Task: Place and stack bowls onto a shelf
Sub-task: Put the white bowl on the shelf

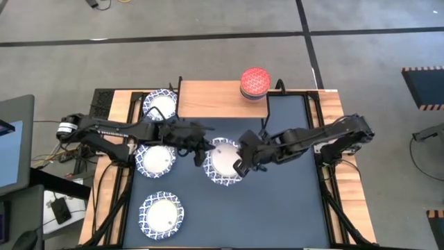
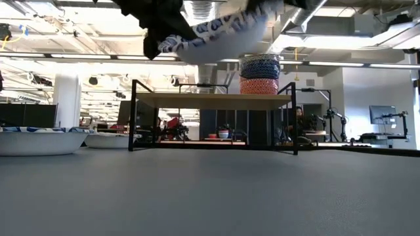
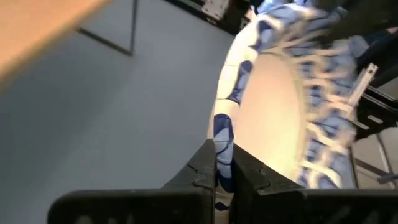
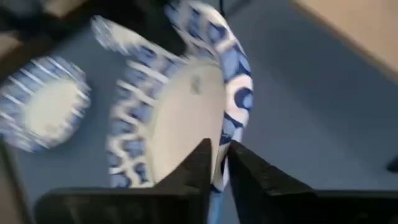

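A white bowl with a blue patterned rim (image 1: 223,162) hangs above the middle of the dark-blue tabletop, high in the low view (image 2: 220,36). My left gripper (image 1: 205,151) is shut on its left rim and my right gripper (image 1: 241,164) on its right rim. The shelf (image 1: 215,98), a light-wood board on black legs, stands at the far edge. On its right end sits a small stack, a dark-blue patterned bowl on a red one (image 2: 260,75). My left gripper pinches the bowl's rim (image 3: 224,134) between its two fingers, one inside the bowl and one outside. It comes from the table's left, slanting down. The bowl is lifted clear of the table and tilted. My right gripper has the opposite rim (image 4: 231,127) between its two fingers, one on the inner wall and one outside. The fingers come from the table's right, slanting down. The bowl hangs clear of the table.
Three more blue-rimmed white bowls rest on the table's left side: one beside the shelf (image 1: 160,105), one under my left arm (image 1: 155,160), one near the front edge (image 1: 161,214). The shelf's left and middle (image 2: 190,99) are bare wood.
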